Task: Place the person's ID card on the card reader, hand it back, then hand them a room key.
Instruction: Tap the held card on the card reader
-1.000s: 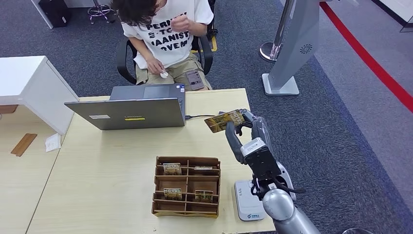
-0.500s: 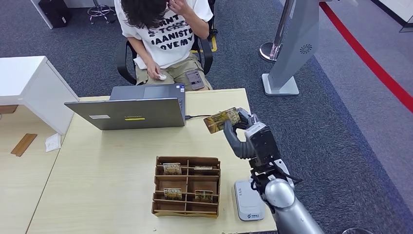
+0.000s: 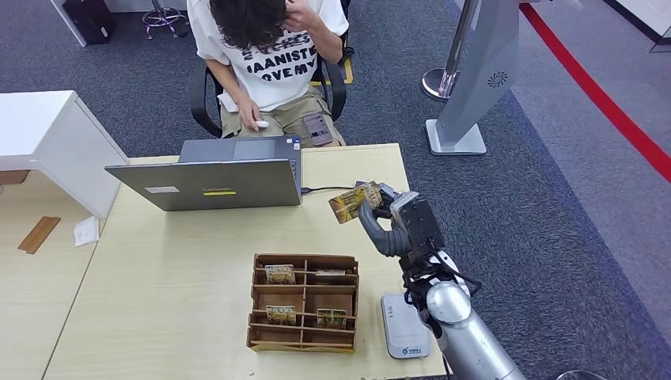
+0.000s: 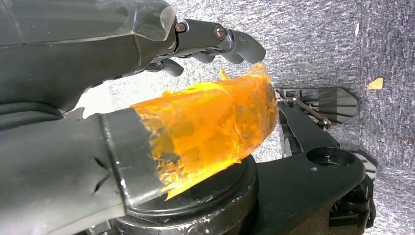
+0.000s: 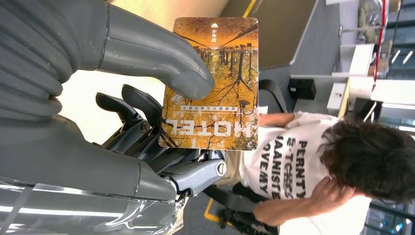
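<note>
The right hand (image 3: 393, 218) is raised above the counter (image 3: 174, 269) near its right edge, gripping a room key (image 3: 348, 203) printed with an autumn scene and the word HOTEL. In the right wrist view the thick grey thumb (image 5: 161, 58) presses on the printed face of the room key (image 5: 215, 83) while the darker fingers (image 5: 142, 122) back it from behind, so the card is pinched flat with most of its face free. From the hand, the card points toward 9 o'clock; toward 11 o'clock, a person (image 3: 269, 55) in a white lettered T-shirt sits on a chair at the far side of the counter, head bowed, one hand raised to the head and the other on the lap.

The left hand (image 4: 147, 83) hangs over grey carpet; its dark fingers (image 4: 220, 41) are open and hold nothing. Its thumb is wrapped in orange tape.

On the counter, a grey laptop (image 3: 210, 180) stands open at 10 o'clock from the right hand. A brown divided card box (image 3: 304, 302) holding several cards in its compartments sits at 7 o'clock. The white card reader (image 3: 404, 324) lies just right of the box, partly behind the silver right arm.
</note>
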Controlling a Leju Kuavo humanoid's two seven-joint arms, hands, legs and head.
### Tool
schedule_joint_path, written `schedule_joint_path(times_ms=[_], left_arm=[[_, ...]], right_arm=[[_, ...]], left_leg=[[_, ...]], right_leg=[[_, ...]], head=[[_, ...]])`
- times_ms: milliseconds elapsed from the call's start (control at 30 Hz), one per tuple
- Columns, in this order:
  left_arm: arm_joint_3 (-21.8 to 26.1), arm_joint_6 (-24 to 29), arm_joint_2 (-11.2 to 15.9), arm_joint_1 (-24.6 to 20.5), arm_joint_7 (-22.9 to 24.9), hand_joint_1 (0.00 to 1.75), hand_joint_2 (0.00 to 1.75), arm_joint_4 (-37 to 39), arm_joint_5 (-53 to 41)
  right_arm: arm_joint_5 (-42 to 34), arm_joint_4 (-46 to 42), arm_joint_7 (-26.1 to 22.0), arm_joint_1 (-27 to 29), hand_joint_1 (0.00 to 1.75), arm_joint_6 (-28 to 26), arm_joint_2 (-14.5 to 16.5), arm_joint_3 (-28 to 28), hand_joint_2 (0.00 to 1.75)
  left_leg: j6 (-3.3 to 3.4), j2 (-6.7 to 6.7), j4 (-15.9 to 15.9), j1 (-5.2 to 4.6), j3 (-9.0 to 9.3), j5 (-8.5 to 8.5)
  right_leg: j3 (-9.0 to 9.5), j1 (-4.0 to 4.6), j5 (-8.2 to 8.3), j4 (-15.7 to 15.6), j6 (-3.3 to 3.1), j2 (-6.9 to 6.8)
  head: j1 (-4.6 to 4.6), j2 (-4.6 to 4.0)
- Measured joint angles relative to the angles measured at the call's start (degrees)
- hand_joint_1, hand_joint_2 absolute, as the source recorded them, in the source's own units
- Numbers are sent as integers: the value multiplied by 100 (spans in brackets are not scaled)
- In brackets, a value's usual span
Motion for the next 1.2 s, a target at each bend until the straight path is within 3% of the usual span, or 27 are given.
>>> schedule_joint_path(times_ms=[300,1200], left_arm=[[37,0,14,18,0,0,0,0,108],[38,60,22,26,-2,0,0,0,165]], right_arm=[[-453,34,-56,108,175,417,-1,-207,175],[-959,-513,-237,870,175,805,-236,-832,175]], left_leg=[[0,1,0,0,1,0],[0,5,0,-2,1,-1]], right_leg=[[0,0,0,0,0,0],[-1,0,0,-2,0,3]], head=[[1,0],[1,0]])
